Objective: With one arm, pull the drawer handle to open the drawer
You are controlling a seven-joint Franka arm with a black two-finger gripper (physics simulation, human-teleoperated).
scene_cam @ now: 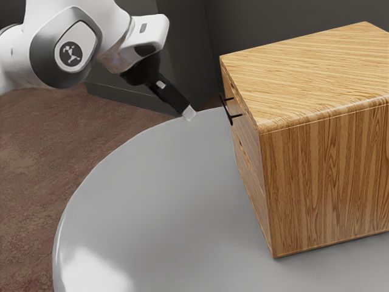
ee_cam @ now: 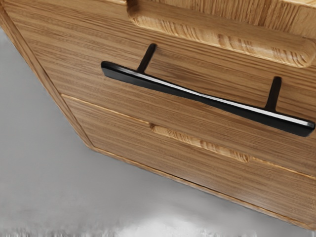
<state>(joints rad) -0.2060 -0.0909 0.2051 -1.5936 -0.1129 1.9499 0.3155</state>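
A wooden cabinet (scene_cam: pixel 316 140) stands on the round grey table (scene_cam: pixel 164 207) at the exterior view's right. Its drawer fronts face the arm. A thin black bar handle (scene_cam: pixel 230 108) sticks out from the upper drawer front near the cabinet's top edge. In the wrist view the same handle (ee_cam: pixel 207 98) runs slantwise on two short posts across the drawer front (ee_cam: pixel 89 94), which lies flush with the cabinet. My black gripper (scene_cam: pixel 188 113) hangs to the left of the handle in the exterior view, a short gap away at about the same height, touching nothing.
Below the handled drawer is a second drawer front (ee_cam: pixel 163 158) with a recessed wooden grip (ee_cam: pixel 197 143). Brown floor (scene_cam: pixel 42 158) and a dark wall lie behind the table. Bare tabletop stretches between the arm and the cabinet.
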